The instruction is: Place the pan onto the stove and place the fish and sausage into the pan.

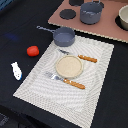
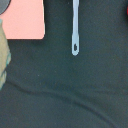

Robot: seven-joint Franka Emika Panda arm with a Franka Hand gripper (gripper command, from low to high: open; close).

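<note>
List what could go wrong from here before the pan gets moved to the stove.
1. The tall grey pot already stands on the pinkish-tan stove board, so the small grey-blue saucepan may bump it when set down.
2. The saucepan's long thin handle could make it tilt or swing if gripped there.
3. The flat white fish toy lies low on the dark cloth, probably hard to pinch.

I work at a play kitchen set on a dark tabletop (image 1: 110,95): toy stove (image 1: 107,27), pot (image 1: 91,12), placemat (image 1: 95,60) with plate (image 1: 69,66) and cutlery.
</note>
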